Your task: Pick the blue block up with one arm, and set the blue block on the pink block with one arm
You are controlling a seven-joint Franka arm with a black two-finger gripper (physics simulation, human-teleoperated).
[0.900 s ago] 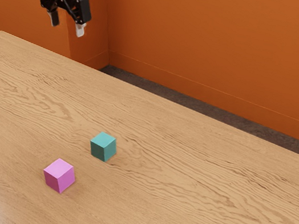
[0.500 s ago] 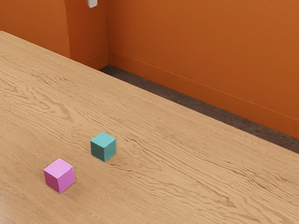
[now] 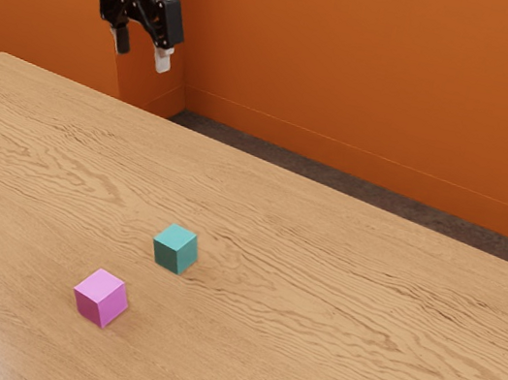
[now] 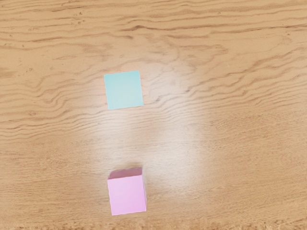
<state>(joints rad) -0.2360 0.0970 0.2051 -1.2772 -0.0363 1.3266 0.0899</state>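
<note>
High over the desk (image 3: 359, 317) the claw (image 3: 143, 51) hangs empty with fingers (image 3: 163, 60) apart, so it's the reach step, next it must drop down around the blue block (image 3: 175, 248)

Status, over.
Gripper open, empty, high up. Blue block on table, ungrasped, apart from pink block. Nothing in the way.
</note>
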